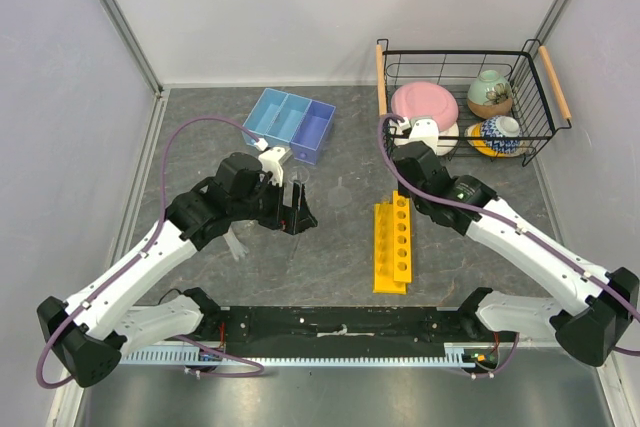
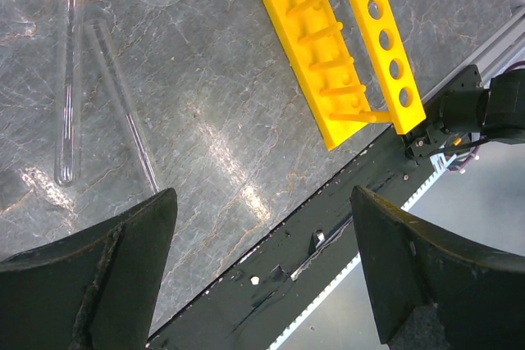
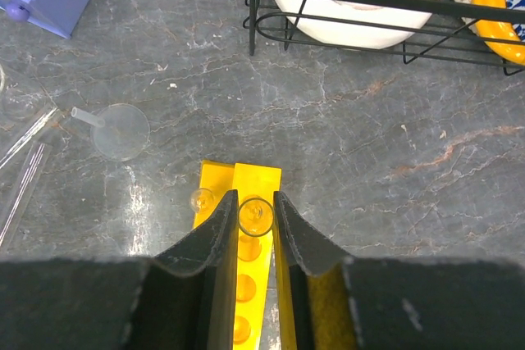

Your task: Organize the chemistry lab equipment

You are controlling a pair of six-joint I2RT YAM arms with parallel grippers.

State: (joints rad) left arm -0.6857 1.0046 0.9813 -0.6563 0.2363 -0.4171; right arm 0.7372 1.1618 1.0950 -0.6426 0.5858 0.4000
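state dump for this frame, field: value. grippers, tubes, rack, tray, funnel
left gripper: open, empty, above the table
right gripper: fingers closed on upright test tube at the rack's far end
yellow rack: centre-right of the table
second tube: upright, beside the held one
loose tubes: two, lying flat near the left gripper
funnel: on the table between tray and rack
blue tray: back, left of centre

On the bench (image 1: pixel 350 117), loose test tubes (image 2: pixel 67 79) lie left of the test-tube rack (image 1: pixel 392 247), the three-compartment tray (image 1: pixel 290 124) behind them, the wire basket (image 1: pixel 440 62) back right.
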